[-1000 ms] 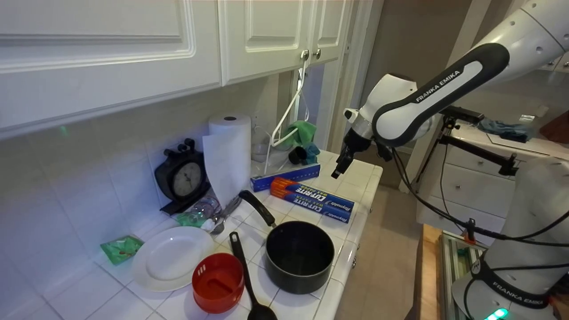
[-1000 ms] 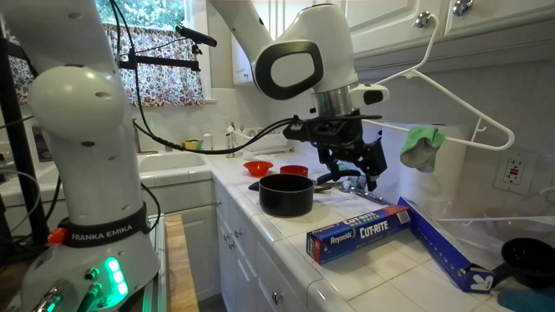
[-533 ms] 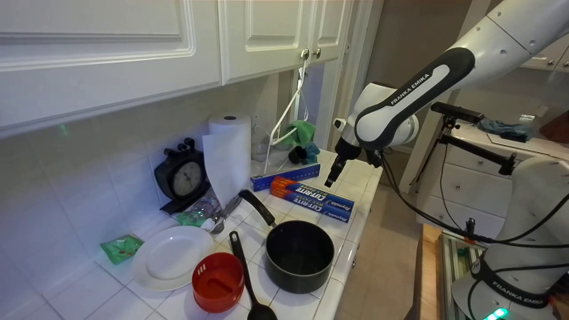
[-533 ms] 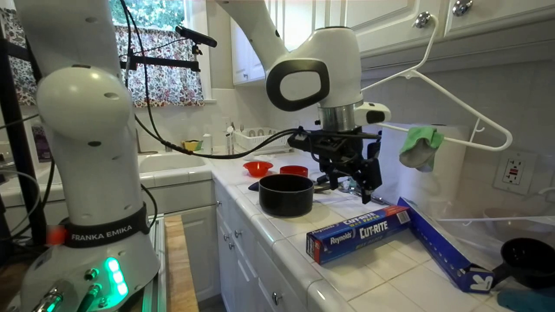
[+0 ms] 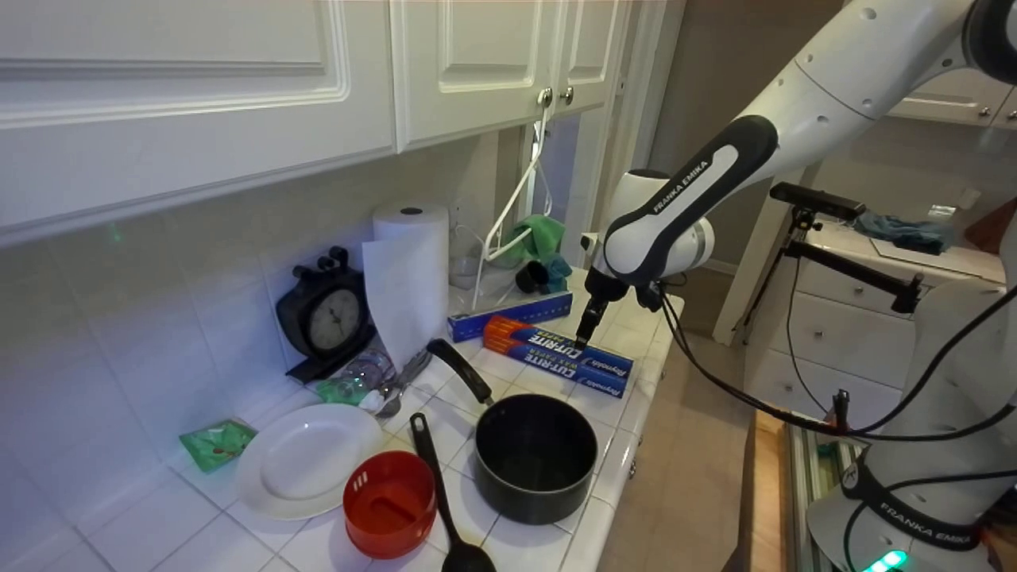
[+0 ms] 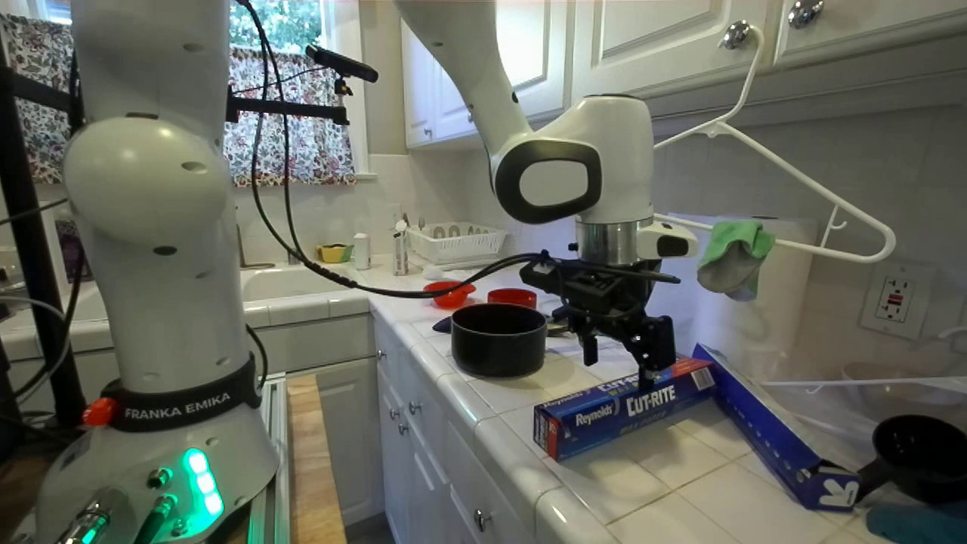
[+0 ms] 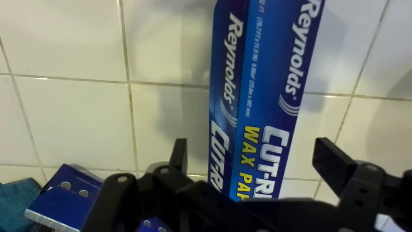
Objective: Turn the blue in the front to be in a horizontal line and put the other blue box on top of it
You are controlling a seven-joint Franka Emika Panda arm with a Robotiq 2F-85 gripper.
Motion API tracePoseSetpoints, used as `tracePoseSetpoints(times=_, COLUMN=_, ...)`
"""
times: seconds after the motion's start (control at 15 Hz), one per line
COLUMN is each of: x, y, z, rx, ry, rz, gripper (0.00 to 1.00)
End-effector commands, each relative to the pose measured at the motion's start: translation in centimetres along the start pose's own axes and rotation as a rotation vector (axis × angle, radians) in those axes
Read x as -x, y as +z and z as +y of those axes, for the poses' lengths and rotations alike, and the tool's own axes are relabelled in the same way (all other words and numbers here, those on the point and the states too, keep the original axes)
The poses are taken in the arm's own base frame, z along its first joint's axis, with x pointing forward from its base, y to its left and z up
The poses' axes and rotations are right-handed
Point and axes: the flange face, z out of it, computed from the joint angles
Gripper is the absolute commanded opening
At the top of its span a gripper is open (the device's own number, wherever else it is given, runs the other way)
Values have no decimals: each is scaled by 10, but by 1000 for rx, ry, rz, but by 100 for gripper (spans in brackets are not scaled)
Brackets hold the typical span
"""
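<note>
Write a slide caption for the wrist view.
Open gripper over a Reynolds Cut-Rite wax paper box on white tiles.

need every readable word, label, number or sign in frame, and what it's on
"Reynolds": two faces of the wax paper box
"CUT-RITE": same two faces
"WAX PAPER": same box, in yellow
"FRANKA EMIKA": robot arm and base band
White arrow-like mark, no words: end of the dark violet-blue box
Too small or blurred: fine print on both boxes, dial face
</note>
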Motion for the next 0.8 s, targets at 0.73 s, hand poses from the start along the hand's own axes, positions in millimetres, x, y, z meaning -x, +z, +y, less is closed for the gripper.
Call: tracePoseSetpoints(times=0.73, x=-30, y=37, z=-8, rx=-36, ry=27, rz=-7, gripper=100)
